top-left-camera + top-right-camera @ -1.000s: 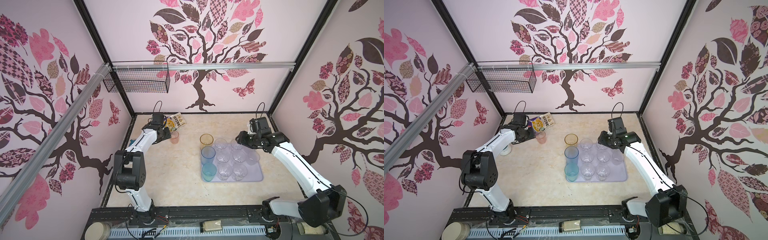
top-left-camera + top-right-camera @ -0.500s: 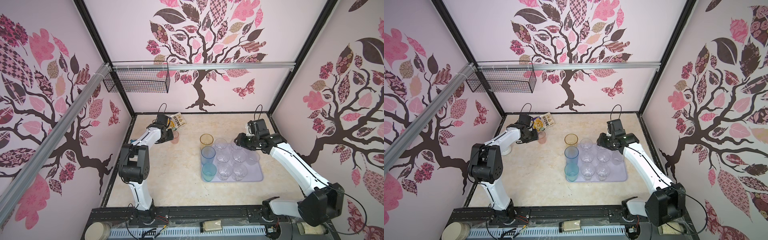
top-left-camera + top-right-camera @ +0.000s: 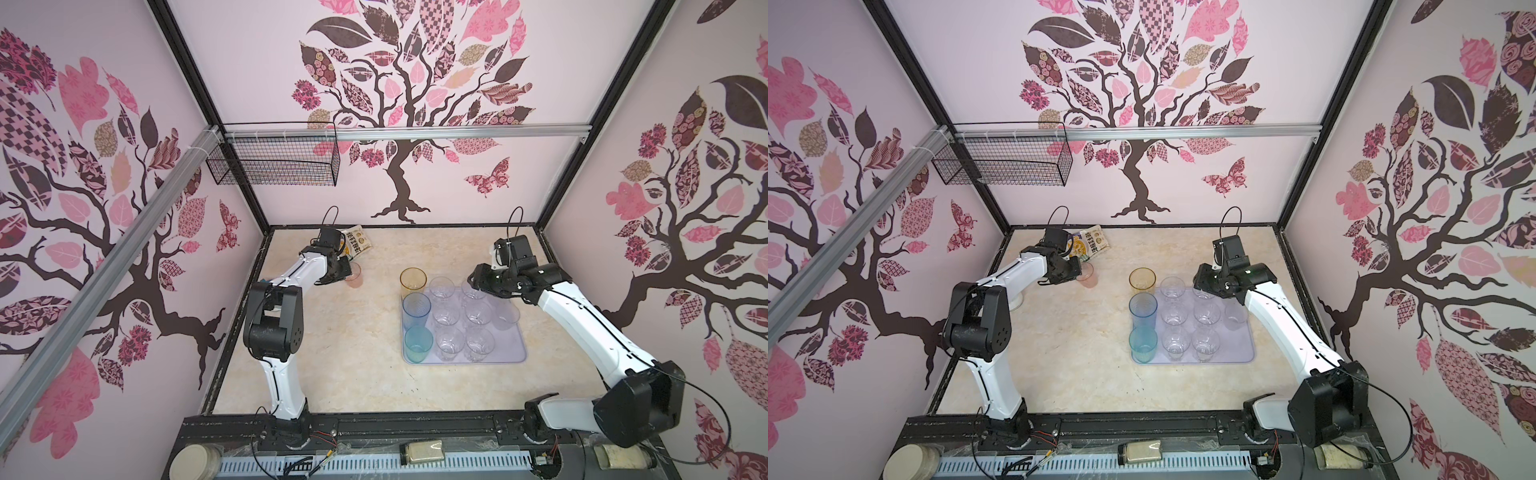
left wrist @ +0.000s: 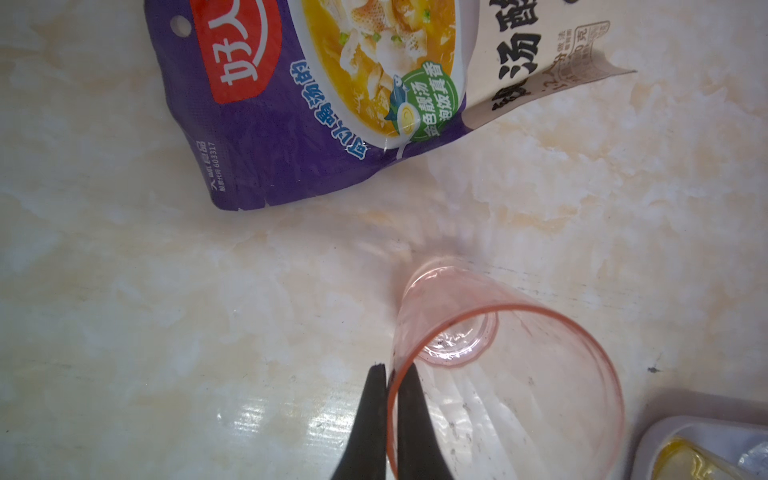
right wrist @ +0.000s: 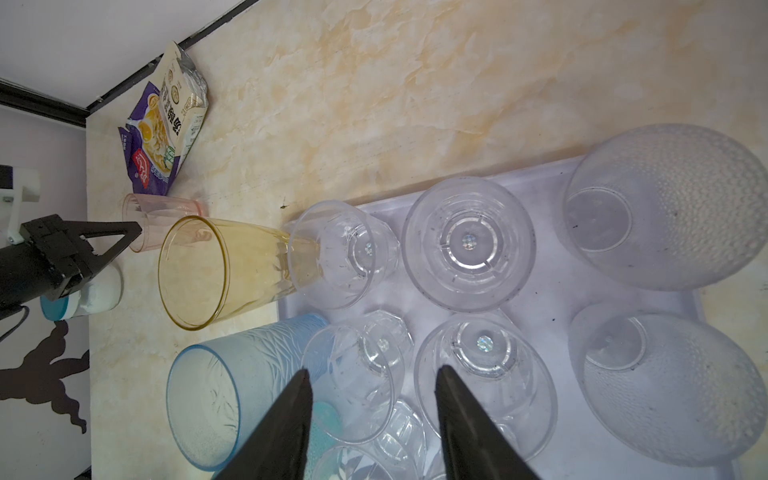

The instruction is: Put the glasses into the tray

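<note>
Glass point(image 4: 519, 395) of pink tint stands upright, rim pinched by left claw point(image 4: 392, 376).

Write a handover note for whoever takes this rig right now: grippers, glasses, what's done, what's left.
Left gripper: shut on the rim of the pink glass, which stands on the table, off the tray.
Right gripper: open, empty, above the tray.
Done: amber glass, blue glass, teal glass and the clear glasses stand in the tray.
To do: move the pink glass in; the near right corner looks free.
</note>
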Available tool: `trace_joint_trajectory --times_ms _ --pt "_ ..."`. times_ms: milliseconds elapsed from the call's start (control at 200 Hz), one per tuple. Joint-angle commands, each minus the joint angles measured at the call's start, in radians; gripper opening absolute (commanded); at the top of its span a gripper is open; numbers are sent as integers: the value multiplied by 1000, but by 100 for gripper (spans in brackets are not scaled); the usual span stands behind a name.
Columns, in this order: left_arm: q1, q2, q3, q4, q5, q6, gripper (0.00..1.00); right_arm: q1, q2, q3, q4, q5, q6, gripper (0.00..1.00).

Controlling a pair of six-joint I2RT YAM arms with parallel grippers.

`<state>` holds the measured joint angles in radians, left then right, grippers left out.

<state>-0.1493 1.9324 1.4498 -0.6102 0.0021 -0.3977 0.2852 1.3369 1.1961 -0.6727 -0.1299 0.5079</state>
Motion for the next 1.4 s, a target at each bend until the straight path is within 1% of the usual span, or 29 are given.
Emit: trace_joint_trajectory --times_ms 0,125,200,260,365,520,585,720,845,970,1110,1270,1395 --pt "-3 -44 -3 -24 3 -3 0 2 21 48 -14 -16 1 51" --pt "-15 -124 -30 -57 10 1 0 10 15 62 -20 -21 8 51" --pt "-44 -173 -54 -88 16 -5 0 28 19 67 -10 -22 22 51" --pt "-77 -209 -88 -113 15 -14 0 61 34 81 -8 -14 30 51" --pt "-131 -285 -174 -146 25 -34 0 155 77 127 -10 14 48 51" --pt "-234 -418 -293 -185 -23 -62 0 330 163 199 16 53 82 51" --pt "-260 -460 -346 -188 -31 -83 0 402 216 244 19 59 91 51" --pt "-267 -515 -441 -171 -27 -109 0 533 322 345 12 91 89 51" --pt "-267 -531 -476 -164 -39 -113 0 609 408 398 4 97 84 50" --pt "-268 -530 -528 -123 -49 -117 0 649 456 409 10 112 87 49" --pt "-268 -535 -549 -101 -66 -119 0 654 500 406 8 118 89 49" --pt "-267 -535 -568 -75 -63 -119 7 654 535 421 7 139 85 48" --pt "-258 -563 -553 -111 -59 -115 17 662 580 461 -12 139 86 48"
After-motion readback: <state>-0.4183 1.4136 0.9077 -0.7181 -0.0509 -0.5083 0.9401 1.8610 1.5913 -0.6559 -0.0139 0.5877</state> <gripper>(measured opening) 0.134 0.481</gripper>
